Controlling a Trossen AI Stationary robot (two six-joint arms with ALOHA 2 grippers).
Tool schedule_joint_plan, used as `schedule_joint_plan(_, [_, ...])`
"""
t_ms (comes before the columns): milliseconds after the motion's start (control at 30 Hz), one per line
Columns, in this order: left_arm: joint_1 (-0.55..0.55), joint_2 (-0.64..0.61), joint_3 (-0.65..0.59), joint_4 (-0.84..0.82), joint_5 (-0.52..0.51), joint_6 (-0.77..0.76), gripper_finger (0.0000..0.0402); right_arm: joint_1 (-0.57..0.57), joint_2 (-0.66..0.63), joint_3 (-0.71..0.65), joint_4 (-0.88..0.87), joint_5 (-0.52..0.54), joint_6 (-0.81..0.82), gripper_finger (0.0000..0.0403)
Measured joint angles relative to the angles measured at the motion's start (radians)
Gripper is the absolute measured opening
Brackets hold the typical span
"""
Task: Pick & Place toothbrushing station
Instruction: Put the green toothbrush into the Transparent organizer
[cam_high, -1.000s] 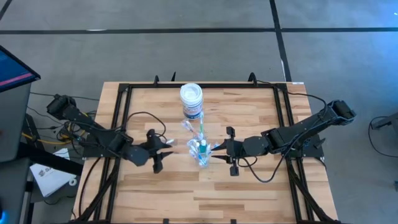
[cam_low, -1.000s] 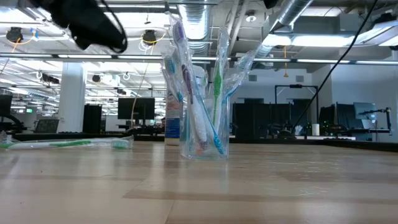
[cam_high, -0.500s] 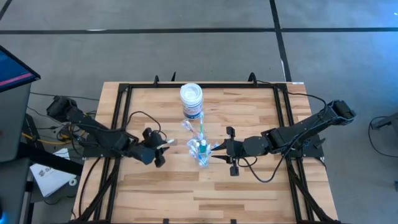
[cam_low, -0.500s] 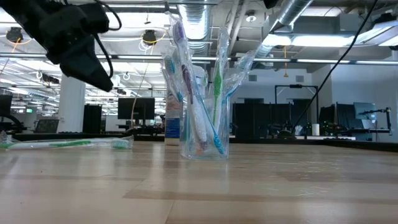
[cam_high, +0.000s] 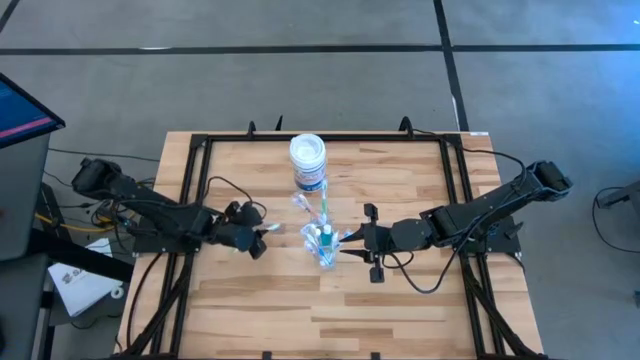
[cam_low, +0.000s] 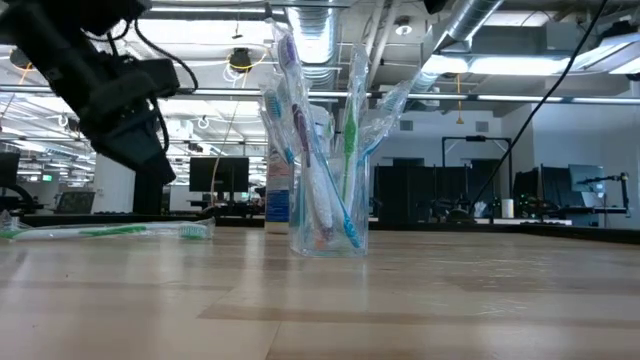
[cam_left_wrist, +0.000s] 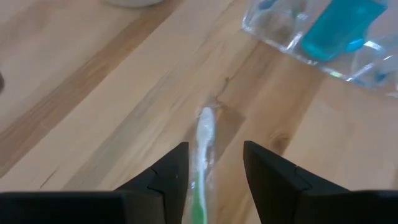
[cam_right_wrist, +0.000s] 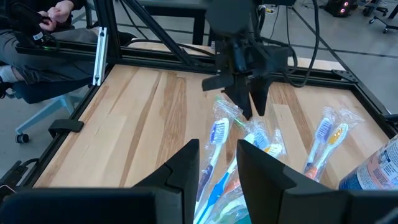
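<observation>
While jaws straddle it: left gripper (cam_left_wrist: 214, 171) is low over the worktop (cam_high: 400, 300), jaws apart, unclosed.
Toothbrush (cam_left_wrist: 203, 149): flat, left of cup; light, stiff, slippery wrapper; pinch mid-handle.
Cup (cam_high: 326, 247): mid-worktop, light, tippy.
Right gripper (cam_high: 352, 243): beside cup, jaws apart, empty.

Wooden table (cam_high: 400, 290) of pale planks, edged by a black metal frame (cam_high: 460, 190) and standing on a grey floor (cam_high: 200, 70) crossed by dark lines. Beyond the table: a large open room with exposed ceiling ducts (cam_low: 470, 25), strip lights (cam_low: 60, 47), a white column (cam_low: 115, 160) and rows of dark monitors (cam_low: 220, 178).
</observation>
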Motion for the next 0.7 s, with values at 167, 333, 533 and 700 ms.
schedule_joint_plan(167, [0.032,0.000,-0.030,0.010,0.041,-0.002,0.0154,0.000,0.000,0.000,0.000,0.000,0.000,0.0098])
schedule_joint_plan(333, [0.042,0.021,-0.033,0.059,0.066,-0.001,0.0157,0.000,0.000,0.000,0.000,0.000,0.000,0.0098])
schedule_joint_plan(533, [0.057,0.126,-0.033,0.062,0.075,0.007,0.0157,0.000,0.000,0.000,0.001,0.000,0.000,0.0098])
schedule_joint_plan(700, [0.080,0.188,-0.033,0.086,0.078,0.003,0.0157,0.000,0.000,0.000,0.001,0.000,0.000,0.0098])
